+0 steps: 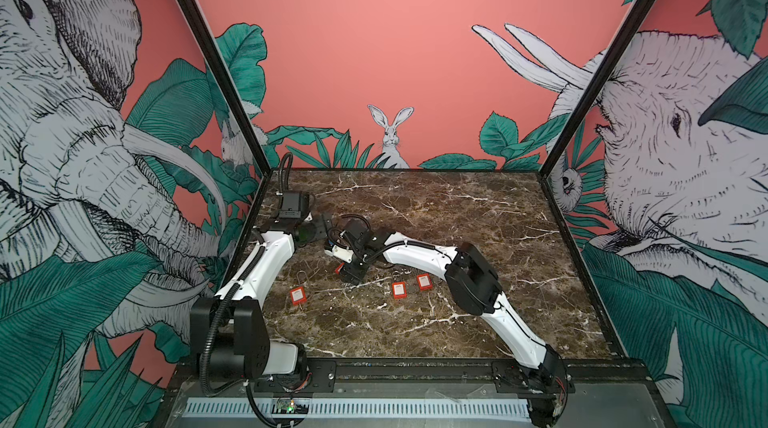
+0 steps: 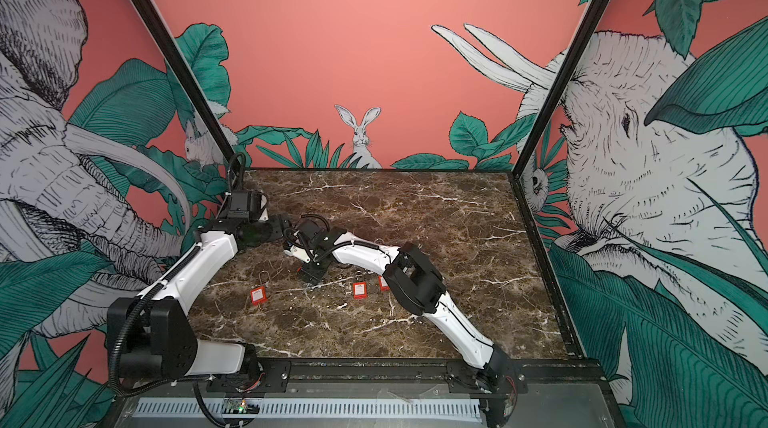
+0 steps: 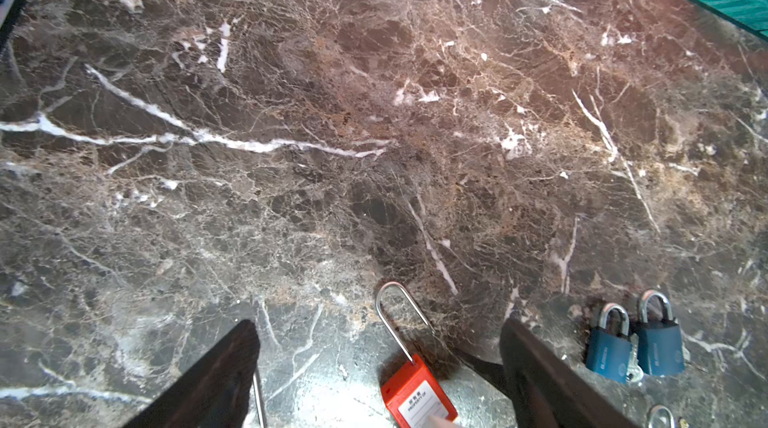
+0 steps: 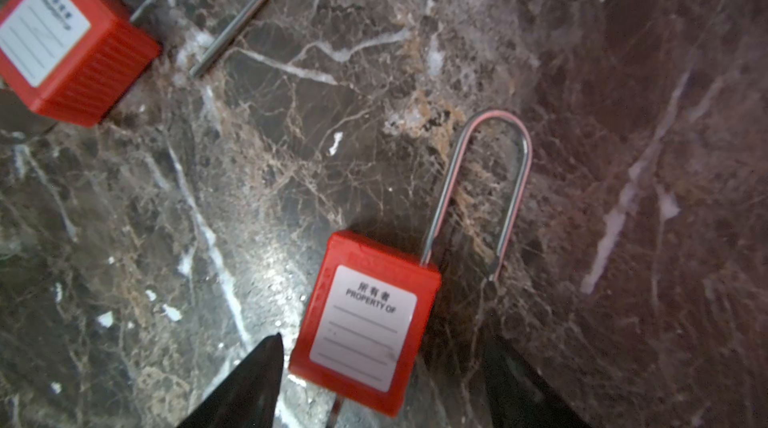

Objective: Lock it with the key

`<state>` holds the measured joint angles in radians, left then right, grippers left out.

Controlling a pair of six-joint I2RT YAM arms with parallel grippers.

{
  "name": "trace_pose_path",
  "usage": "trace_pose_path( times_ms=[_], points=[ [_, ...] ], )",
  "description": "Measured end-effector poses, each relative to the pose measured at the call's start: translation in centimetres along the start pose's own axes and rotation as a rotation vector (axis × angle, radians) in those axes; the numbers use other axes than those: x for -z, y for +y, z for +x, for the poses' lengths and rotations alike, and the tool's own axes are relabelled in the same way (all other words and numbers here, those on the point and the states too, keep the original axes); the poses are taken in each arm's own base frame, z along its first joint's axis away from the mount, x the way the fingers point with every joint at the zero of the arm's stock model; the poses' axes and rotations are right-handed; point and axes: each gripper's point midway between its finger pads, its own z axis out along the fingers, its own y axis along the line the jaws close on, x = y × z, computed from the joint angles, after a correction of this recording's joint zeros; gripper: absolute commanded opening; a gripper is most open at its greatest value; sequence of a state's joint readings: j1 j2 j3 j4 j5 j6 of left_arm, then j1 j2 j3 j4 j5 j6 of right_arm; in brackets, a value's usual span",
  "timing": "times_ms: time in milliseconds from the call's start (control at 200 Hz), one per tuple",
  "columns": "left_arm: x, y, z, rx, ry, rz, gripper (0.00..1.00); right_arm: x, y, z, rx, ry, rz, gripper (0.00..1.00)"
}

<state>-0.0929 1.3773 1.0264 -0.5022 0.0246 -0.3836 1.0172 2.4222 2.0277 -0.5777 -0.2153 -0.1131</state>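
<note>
far half and right side of marble table (image 1: 457, 206) bare, wide passage. right arm (image 1: 415, 257) lies across the middle; left arm (image 1: 266, 264) hugs the left edge. nearer: left red padlock (image 1: 296, 295), then middle red padlock (image 1: 399, 289) and right red padlock (image 1: 424, 281) close together. clear gap between left and middle. near strip bare.

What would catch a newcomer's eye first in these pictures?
The jungle mural, surely: an elephant on each side wall and a rabbit on the pink back wall. Then the bright red padlocks scattered across the middle of the dark marble table. In the right wrist view, a labelled padlock lies between the open fingers of the right tool.
</note>
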Motion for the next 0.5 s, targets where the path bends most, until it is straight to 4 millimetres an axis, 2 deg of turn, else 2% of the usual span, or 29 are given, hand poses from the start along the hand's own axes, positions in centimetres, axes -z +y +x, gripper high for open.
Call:
trace_pose_path(
  times_ms=[500],
  points=[
    [0.3,1.6,-0.6,-0.01,-0.023,-0.073,0.91,-1.2,-0.7,-0.6,0.058,-0.063,0.07,0.52]
  ],
)
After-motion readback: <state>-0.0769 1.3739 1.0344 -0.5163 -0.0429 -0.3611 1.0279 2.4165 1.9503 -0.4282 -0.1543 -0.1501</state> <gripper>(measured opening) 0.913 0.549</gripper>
